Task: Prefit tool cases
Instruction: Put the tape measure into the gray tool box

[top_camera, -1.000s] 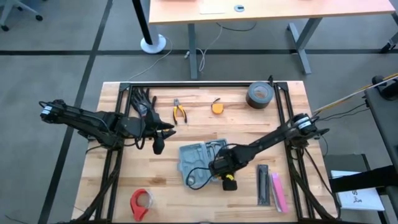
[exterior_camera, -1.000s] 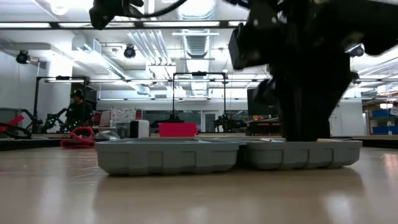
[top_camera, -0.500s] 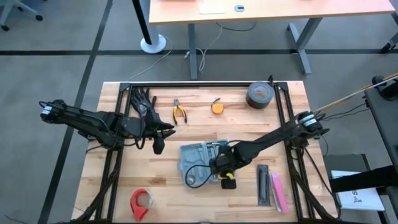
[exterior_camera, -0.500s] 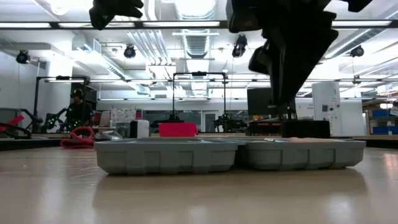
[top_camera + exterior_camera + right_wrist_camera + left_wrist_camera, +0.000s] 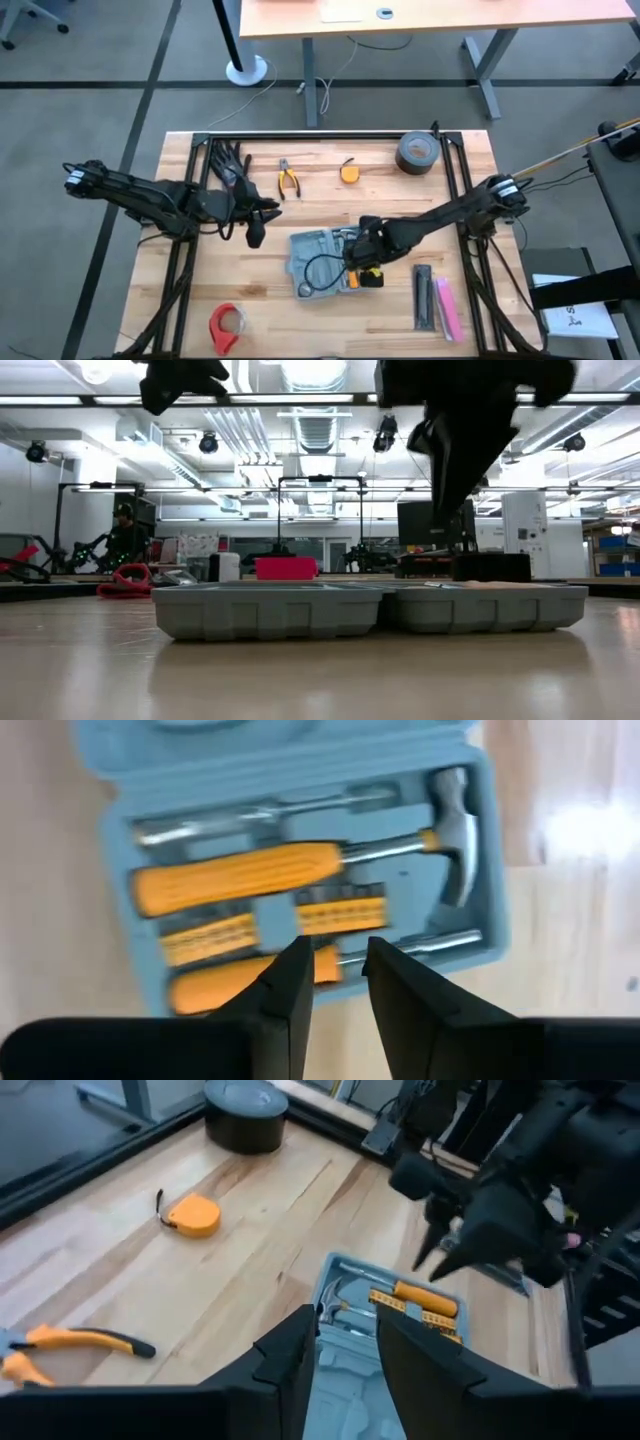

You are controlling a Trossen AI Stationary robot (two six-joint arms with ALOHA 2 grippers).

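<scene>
The blue-grey tool case lies open and flat on the table's middle, its two halves side by side in the low view. Its tray holds a hammer, an orange-handled screwdriver and orange bit rows. My right gripper hangs above the case's right half, pointing steeply down, its fingers a little apart with nothing between them. My left gripper hovers left of the case, clear of the table, narrowly open and empty.
Along the far edge lie a black glove, orange pliers, an orange tape measure and a grey tape roll. A red tape roll sits near left. Black and pink bars lie right of the case.
My right gripper has risen off the case's right half, where it stood low a second ago, and has drifted a little toward the far edge while tipping. The case has stayed where it was.
</scene>
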